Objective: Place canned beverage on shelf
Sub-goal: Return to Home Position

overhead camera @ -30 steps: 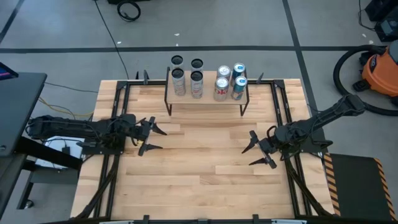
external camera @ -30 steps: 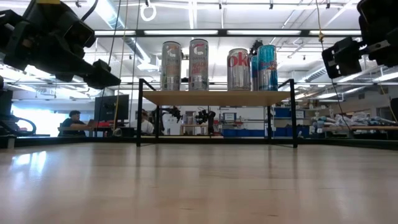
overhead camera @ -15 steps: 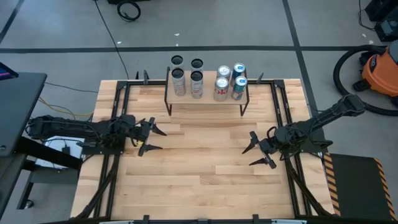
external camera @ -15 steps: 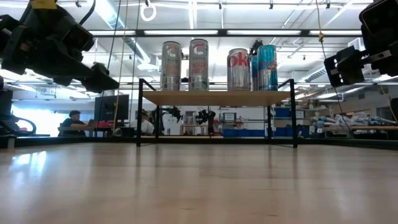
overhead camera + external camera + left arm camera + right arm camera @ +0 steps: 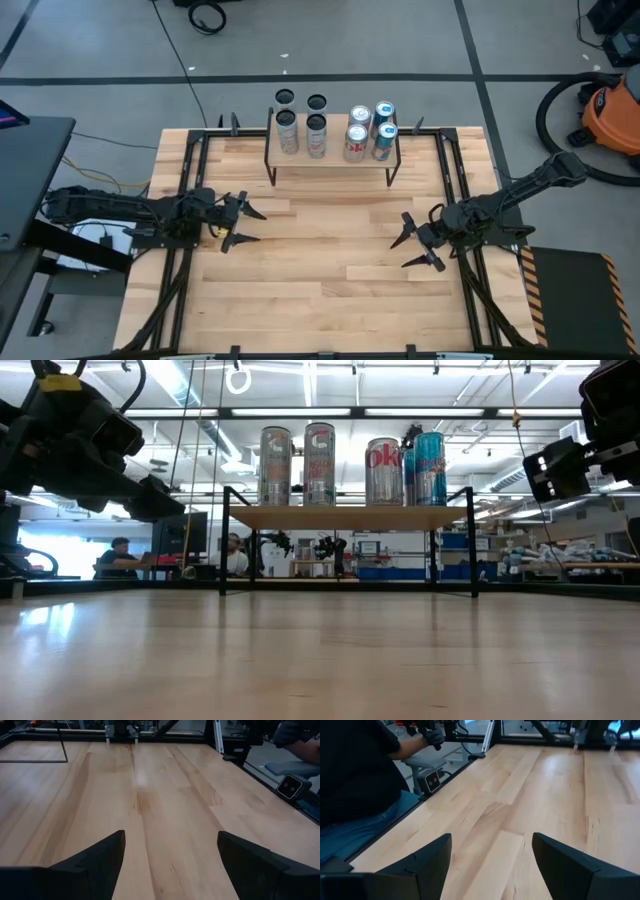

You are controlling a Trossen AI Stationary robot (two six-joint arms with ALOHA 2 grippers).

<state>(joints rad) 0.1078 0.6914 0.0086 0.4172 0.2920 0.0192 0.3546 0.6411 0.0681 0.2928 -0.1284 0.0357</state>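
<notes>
The shelf (image 5: 333,158) stands on its thin black legs at the middle of the table's far edge; its light plank top (image 5: 345,517) carries several cans (image 5: 320,465), all upright. My left gripper (image 5: 260,226) hovers open above the table's left side, with nothing between its fingers (image 5: 170,840). Over the right side my right gripper (image 5: 398,254) also hovers open and empty (image 5: 492,840). Both point toward the table's middle, well short of the shelf. In the low view they show at the left (image 5: 160,500) and right (image 5: 545,470) edges.
Bare wood lies between the two grippers and in front of the shelf. Black frame rails (image 5: 455,190) run along the table's sides. A person in dark clothes (image 5: 360,780) sits beyond the table's edge. An orange vacuum (image 5: 612,108) stands on the floor at the far right.
My left gripper has sunk a little toward the table, still open. The shelf and the cans have kept still.
</notes>
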